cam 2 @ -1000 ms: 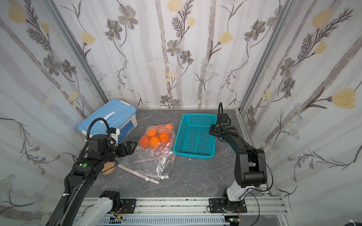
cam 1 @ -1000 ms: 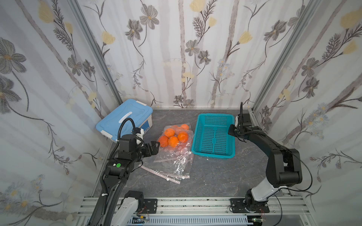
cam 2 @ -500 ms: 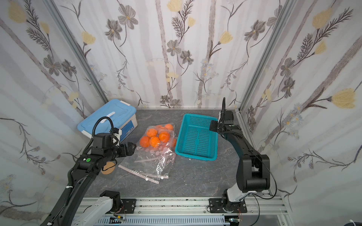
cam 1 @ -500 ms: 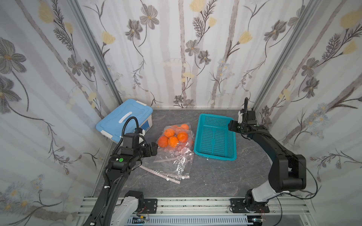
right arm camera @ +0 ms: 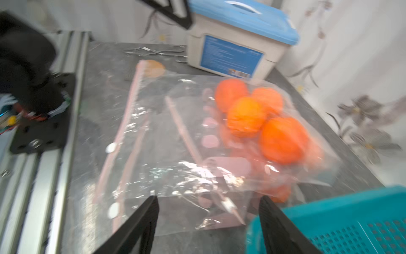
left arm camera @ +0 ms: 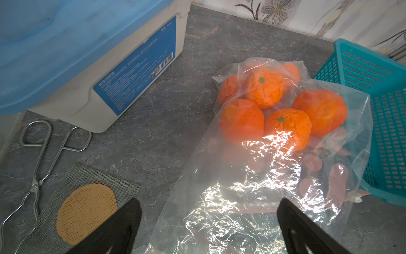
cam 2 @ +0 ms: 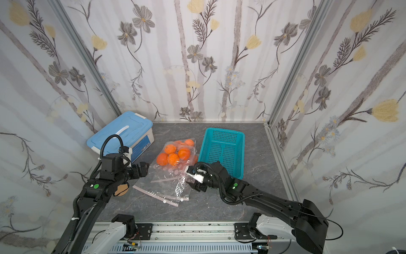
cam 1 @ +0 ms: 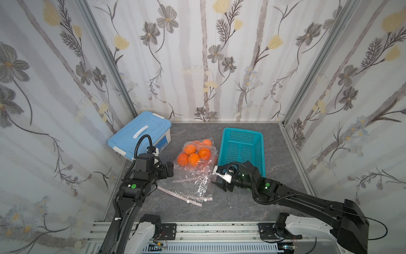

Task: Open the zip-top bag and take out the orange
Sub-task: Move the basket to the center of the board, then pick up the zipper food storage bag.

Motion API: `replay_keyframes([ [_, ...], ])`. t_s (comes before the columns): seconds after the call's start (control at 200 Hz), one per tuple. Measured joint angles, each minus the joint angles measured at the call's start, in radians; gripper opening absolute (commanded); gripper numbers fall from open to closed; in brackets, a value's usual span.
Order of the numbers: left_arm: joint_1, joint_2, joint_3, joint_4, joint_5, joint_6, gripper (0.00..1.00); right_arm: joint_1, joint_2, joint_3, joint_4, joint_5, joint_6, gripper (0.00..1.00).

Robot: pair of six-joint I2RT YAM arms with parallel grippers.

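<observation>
Left fingers [left arm camera: 128,220] spread wide and empty, just short of the zip-top bag [left arm camera: 252,187]. Right fingers [right arm camera: 147,217] parted too, holding nothing, at the bag's other edge beside the teal basket [cam 1: 241,143]. Bag flat on the grey marbled bench [cam 1: 274,154], oranges [cam 1: 194,158] bunched inside at its far end. Blue-lidded box [cam 1: 140,132] in the far left corner, tongs [left arm camera: 44,149] and mesh pad [left arm camera: 87,209] near it. Floral wallpaper [cam 1: 197,55] on three sides.

Left arm [cam 1: 131,187] was bent at the elbow, wrist pitched down. Left gripper [cam 1: 169,172] pointed inward toward the right arm [cam 1: 307,198], jaws spread wide, gripping nothing. The right arm was stretched low and angled inward. Right gripper [cam 1: 217,177] had its jaws apart too, nothing clamped. Right wrist view was blurred.
</observation>
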Motion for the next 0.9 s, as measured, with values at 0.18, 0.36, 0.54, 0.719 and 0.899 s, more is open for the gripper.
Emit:
replay_keyframes([
  [0.18, 0.000, -0.018, 0.002, 0.000, -0.043, 0.000, 1.00, 0.165, 0.061, -0.012, 0.057, 0.058, -0.148, 0.74],
  [0.36, 0.000, -0.022, 0.002, 0.000, -0.061, 0.000, 1.00, 0.293, 0.185, 0.024, 0.060, 0.117, -0.264, 0.75],
  [0.54, 0.000, -0.025, 0.002, 0.000, -0.070, 0.000, 1.00, 0.321, 0.275, 0.061, 0.060, 0.175, -0.342, 0.74],
  [0.719, 0.000, -0.027, 0.002, 0.000, -0.072, 0.000, 1.00, 0.357, 0.363, 0.074, 0.045, 0.226, -0.400, 0.74],
  [0.899, 0.000, -0.025, 0.002, 0.000, -0.072, 0.000, 1.00, 0.360, 0.400, 0.073, 0.068, 0.283, -0.430, 0.71],
])
